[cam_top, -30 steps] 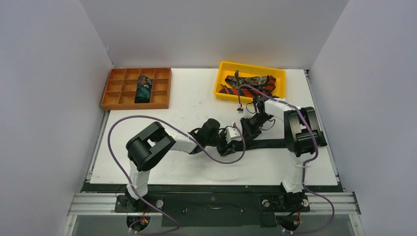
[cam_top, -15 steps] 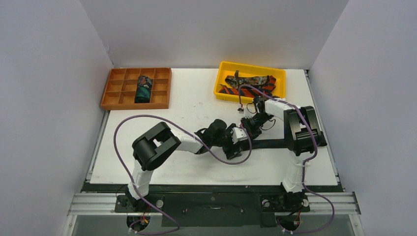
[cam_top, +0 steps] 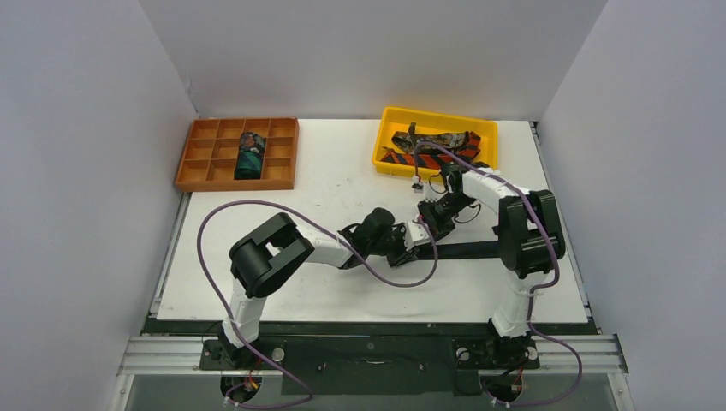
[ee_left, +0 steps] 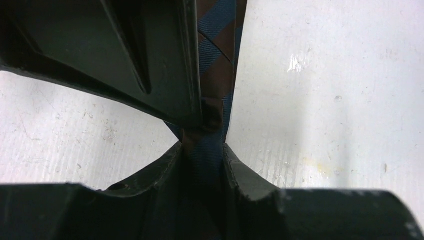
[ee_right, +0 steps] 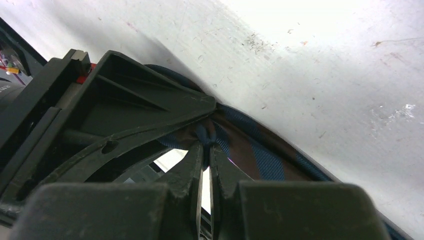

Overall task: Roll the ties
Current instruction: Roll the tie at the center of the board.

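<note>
A dark navy tie lies flat across the table to the right of centre. In the wrist views it shows blue with brown stripes. My left gripper is part open around the tie's left end. My right gripper meets it tip to tip and is shut on a small fold of the same end. The tie trails away to the right. A red-orange striped tie and a mottled brown tie lie in the yellow bin. A dark teal roll sits in the orange tray.
The orange divided tray stands at the back left and the yellow bin at the back centre-right. Purple cables loop over both arms. White walls close in the table on the left, back and right.
My left gripper has moved right and slightly away, up against the right gripper's tips. The right gripper has shifted a little away from me. The tie stays on the table.
</note>
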Robot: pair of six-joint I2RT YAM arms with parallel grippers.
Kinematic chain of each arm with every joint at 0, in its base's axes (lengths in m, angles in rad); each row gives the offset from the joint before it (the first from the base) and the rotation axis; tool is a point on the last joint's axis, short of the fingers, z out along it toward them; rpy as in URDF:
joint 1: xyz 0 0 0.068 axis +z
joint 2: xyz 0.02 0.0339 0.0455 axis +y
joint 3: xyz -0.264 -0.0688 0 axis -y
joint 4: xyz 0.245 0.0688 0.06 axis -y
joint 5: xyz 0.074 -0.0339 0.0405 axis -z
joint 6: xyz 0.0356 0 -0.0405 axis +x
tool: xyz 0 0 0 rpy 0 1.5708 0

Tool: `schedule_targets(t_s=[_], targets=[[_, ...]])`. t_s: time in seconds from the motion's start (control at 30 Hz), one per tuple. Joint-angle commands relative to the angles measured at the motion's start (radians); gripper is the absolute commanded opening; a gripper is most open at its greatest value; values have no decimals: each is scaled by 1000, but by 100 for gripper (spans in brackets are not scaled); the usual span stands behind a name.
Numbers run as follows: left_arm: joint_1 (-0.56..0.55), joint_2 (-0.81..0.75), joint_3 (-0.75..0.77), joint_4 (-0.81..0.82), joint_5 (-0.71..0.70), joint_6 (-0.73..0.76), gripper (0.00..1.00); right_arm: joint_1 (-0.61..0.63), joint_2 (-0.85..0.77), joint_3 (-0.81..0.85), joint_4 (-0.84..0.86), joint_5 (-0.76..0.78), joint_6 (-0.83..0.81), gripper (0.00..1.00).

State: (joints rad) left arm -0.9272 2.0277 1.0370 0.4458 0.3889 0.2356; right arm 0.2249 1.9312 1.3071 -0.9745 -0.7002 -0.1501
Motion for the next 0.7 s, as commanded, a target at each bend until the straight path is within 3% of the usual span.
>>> schedule_targets(t_s=[0.0, 0.1, 0.23, 0.47, 0.67], targets=[[7, -16, -46, -159, -27, -31, 22, -2, -54, 8, -37, 27, -48, 0], [6, -14, -48, -154, -34, -38, 21, -1, -23, -14, -18, 62, -56, 0], [8, -25, -67, -129, -15, -18, 28, -1, 45, -7, 57, 140, -47, 0], [70, -101, -146, -50, 67, -32, 56, 2, 97, -20, 116, 212, -62, 0], [81, -132, -168, -20, 101, -25, 59, 3, 81, -65, 151, 223, -54, 0]])
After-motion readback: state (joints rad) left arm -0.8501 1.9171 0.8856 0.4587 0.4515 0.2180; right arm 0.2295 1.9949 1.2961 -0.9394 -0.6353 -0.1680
